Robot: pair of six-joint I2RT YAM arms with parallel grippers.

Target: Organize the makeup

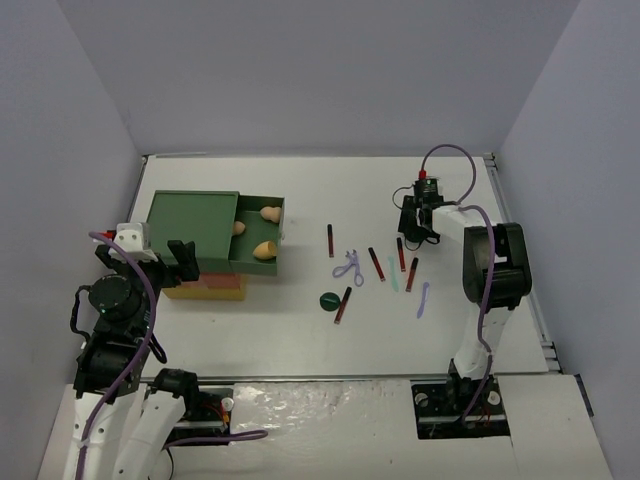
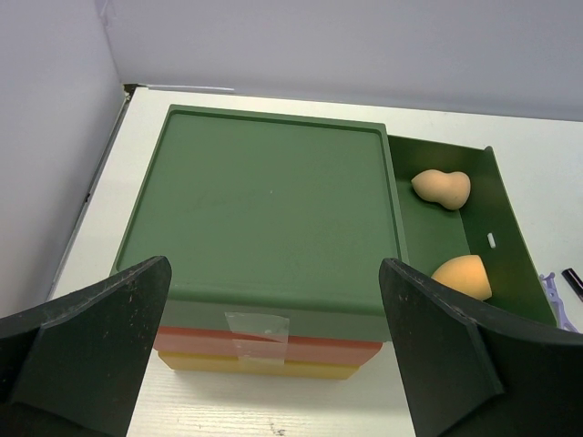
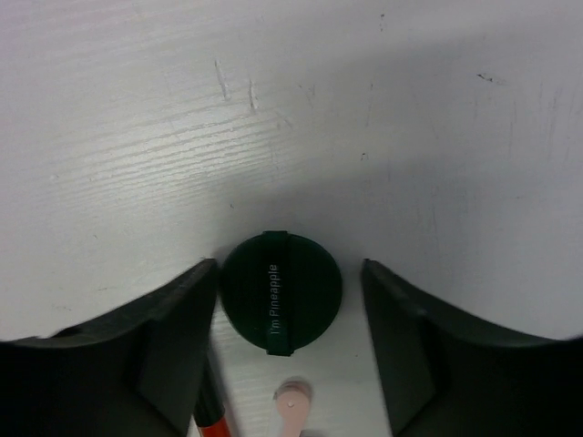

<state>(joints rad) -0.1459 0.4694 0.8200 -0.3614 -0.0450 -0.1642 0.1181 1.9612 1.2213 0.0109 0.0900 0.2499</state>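
My right gripper (image 3: 286,275) is open and straddles a dark green disc (image 3: 281,305) on the white table, with its left finger close against the disc. In the top view it (image 1: 419,222) is low at the far right and hides that disc. My left gripper (image 2: 273,364) is open and empty, facing the drawer box (image 2: 264,209). Three peach sponges (image 1: 264,249) lie in the open green drawer (image 1: 280,225); two of them show in the left wrist view (image 2: 442,188). Dark-red sticks (image 1: 376,263), a second green disc (image 1: 328,300), a lavender scissor-like tool (image 1: 348,266), a mint stick (image 1: 393,275) and a lavender stick (image 1: 423,298) lie mid-table.
The green-red-yellow drawer box (image 1: 192,232) stands at the left, its top drawer pulled out to the right. A red-and-black stick end (image 3: 214,419) and a pink tip (image 3: 291,397) lie just near of the disc. Walls close in the table on three sides.
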